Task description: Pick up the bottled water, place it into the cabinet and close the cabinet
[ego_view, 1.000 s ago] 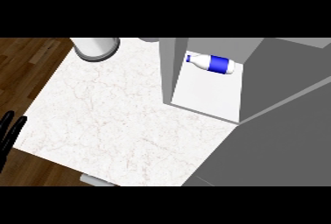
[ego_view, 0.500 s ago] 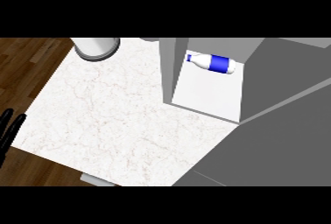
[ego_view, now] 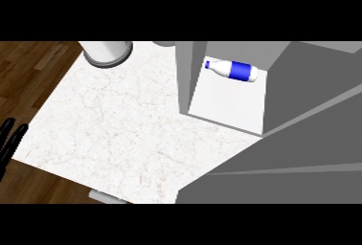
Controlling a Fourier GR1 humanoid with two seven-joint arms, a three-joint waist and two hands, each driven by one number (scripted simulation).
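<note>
Bottled water [ego_view: 233,70] lies on its side on the white floor of the open cabinet [ego_view: 185,76], far right. Left hand [ego_view: 13,143] rests at the left edge, fingers straight, released, well apart from it.

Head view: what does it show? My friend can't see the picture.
A bottled water lies on its side on the white floor of an open grey cabinet, at the right of a marble counter. The left hand rests at the view's left edge; a white cylinder stands at the top.
</note>
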